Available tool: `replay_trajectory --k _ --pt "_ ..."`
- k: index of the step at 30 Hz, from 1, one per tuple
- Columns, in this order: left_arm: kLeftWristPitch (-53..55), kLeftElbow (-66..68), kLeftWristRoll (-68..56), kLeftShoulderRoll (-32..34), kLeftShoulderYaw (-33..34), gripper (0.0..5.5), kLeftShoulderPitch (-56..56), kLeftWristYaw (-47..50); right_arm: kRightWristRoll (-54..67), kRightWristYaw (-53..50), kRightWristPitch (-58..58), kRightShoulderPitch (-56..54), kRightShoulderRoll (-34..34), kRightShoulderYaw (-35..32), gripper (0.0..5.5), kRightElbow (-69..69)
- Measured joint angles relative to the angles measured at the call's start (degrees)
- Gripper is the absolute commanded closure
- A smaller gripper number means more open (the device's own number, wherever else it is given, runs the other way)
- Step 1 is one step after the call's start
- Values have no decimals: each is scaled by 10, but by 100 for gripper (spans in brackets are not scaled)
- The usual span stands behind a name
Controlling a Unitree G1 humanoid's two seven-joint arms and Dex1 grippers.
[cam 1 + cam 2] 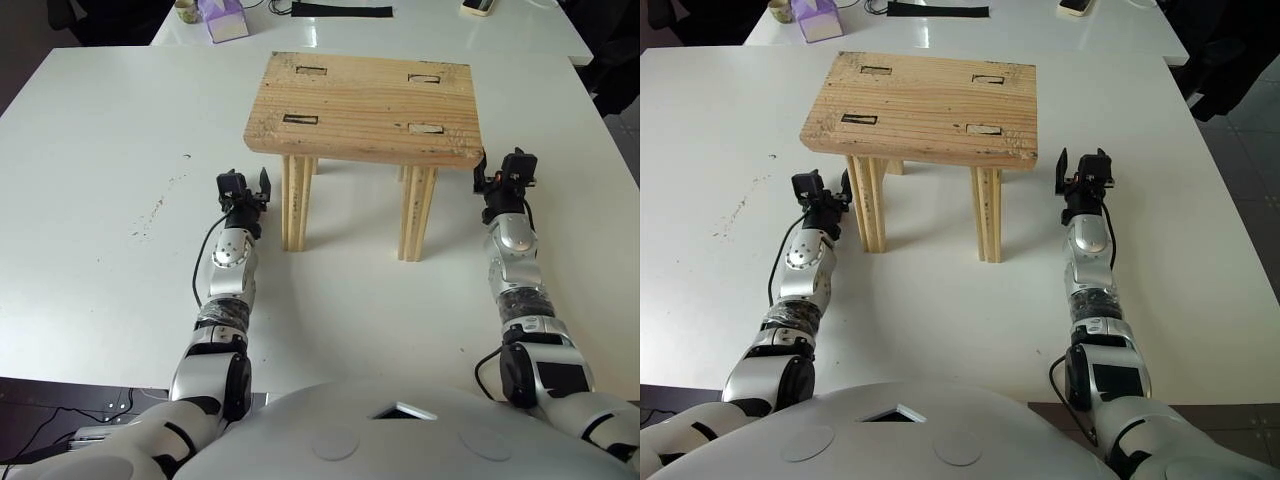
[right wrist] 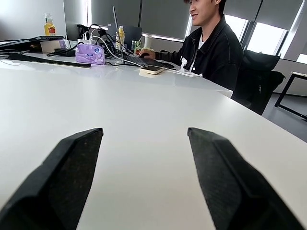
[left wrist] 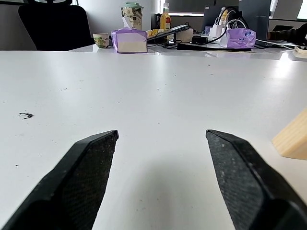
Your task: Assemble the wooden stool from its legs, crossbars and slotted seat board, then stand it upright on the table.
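Left gripper [image 1: 247, 182] and right gripper [image 1: 503, 168] are sitting low over the table [image 1: 110, 140], both spread wide and gripping nothing. Between them the stool [image 1: 365, 95] is standing upright, seat facing up, long axis running left-right. Assembly is looking complete; next move is likely just backing away without nudging the legs.

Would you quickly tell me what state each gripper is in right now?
Left gripper: open, holding nothing.
Right gripper: open, holding nothing.
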Motion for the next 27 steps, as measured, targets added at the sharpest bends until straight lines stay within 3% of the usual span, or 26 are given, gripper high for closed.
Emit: replay_trajectory --k 10,27 --pt "50 3 -8 26 15 209 -26 -52 -27 -48 -12 35 43 1 223 -11" --pt "46 57 -25 69 52 209 -64 -93 -41 -65 -24 35 52 2 223 1"
